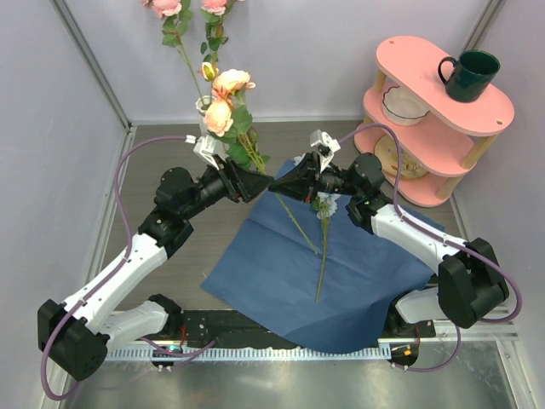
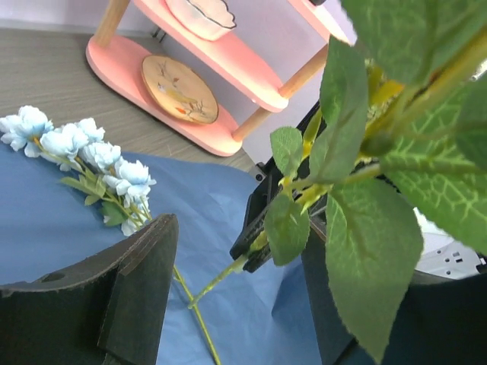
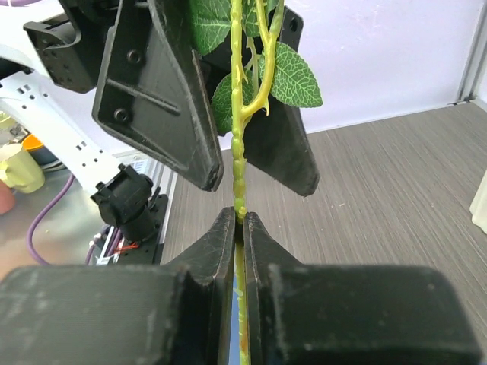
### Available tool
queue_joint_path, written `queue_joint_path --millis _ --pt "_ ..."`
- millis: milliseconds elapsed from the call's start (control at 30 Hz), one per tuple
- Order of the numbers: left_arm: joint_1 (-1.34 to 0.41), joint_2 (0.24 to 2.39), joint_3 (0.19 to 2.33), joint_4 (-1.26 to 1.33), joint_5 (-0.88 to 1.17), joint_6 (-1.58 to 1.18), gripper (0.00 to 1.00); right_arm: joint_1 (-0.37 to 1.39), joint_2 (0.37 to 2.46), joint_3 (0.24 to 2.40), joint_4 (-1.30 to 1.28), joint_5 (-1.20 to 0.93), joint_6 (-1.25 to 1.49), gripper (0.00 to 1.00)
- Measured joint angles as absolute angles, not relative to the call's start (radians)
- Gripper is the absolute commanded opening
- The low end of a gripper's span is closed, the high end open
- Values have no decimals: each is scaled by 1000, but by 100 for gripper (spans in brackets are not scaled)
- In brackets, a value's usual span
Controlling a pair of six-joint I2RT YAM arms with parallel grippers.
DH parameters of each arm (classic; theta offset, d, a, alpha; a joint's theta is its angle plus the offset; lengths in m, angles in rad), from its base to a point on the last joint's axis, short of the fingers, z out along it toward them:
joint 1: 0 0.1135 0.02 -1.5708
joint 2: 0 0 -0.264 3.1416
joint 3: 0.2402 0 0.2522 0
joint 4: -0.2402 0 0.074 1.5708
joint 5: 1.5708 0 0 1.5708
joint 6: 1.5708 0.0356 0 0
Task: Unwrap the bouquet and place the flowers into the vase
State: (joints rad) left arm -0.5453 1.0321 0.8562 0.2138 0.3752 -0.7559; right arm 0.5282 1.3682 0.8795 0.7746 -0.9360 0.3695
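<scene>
Two claws meet over the middle of the surface [image 1: 162,146] on one peach rose stem [image 1: 220,116]: the right claw [image 3: 238,220] is clamped tight on the green stalk, while the left claw [image 1: 266,181] stands apart, a finger on either side of the same stalk, nearer the blooms. The blooms lean toward the far edge, just beside the cream vase [image 1: 204,105], from which pink roses [image 1: 168,8] rise. A pale blue flower stem [image 2: 84,148] lies on the unfolded blue paper [image 1: 272,285], which reaches the near edge.
</scene>
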Motion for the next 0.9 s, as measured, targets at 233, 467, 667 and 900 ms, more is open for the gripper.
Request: queue_joint_path --millis 233,467,667,900 --pt "-551 1045 867 254 363 -751 44 531 1373 906 754 -986 371 1" --pt "-561 1048 875 257 386 -741 0 531 1381 914 702 -989 366 18" --pt "-561 1023 901 149 340 -644 0 537 1375 949 599 -889 303 60" --pt "-565 885 992 -30 80 -442 0 540 1285 911 536 -567 255 63"
